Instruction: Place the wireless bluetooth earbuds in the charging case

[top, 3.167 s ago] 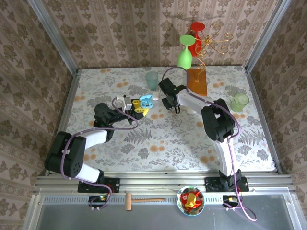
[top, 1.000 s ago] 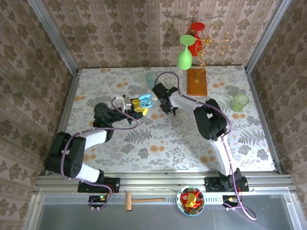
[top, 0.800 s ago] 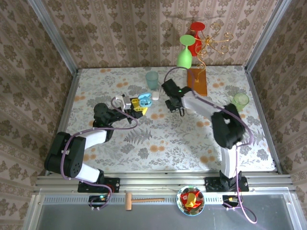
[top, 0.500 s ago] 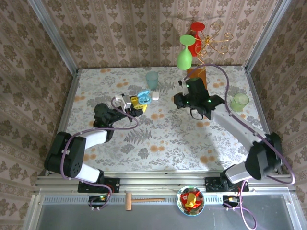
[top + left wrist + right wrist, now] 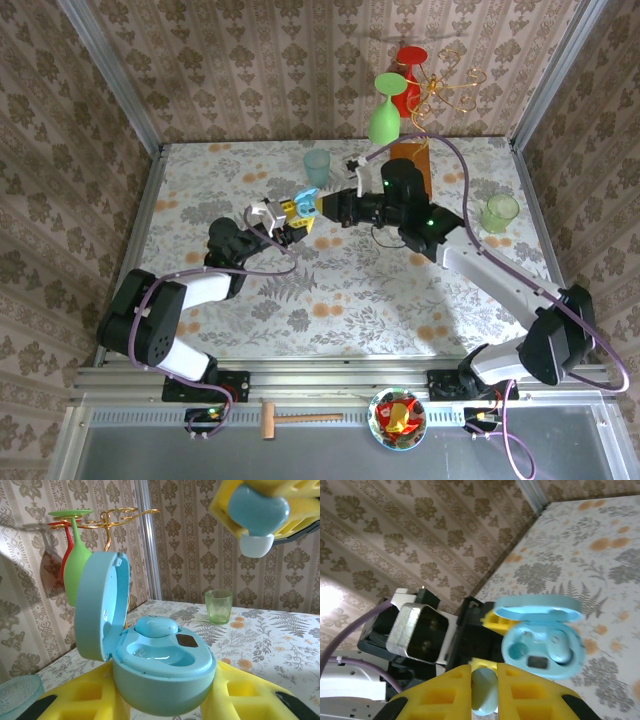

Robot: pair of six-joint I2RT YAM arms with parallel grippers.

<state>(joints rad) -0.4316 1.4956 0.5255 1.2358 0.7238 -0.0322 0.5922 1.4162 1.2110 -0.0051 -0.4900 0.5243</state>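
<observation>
Above the floral counter [image 5: 380,290], your left claw [image 5: 298,211] grips the open case [image 5: 155,667], the first earbud [image 5: 156,626] seated. Your right claw [image 5: 485,676] pinches the second earbud [image 5: 484,694], not yet inserted.

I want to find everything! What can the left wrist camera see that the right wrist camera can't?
Left wrist camera: the green cup, the hanging green glass and the gold rack. Right wrist camera: the left arm's silver camera box. Both: the open case, clamped in the left gripper with the seated bud inside, and the right gripper shut on the second bud.
</observation>
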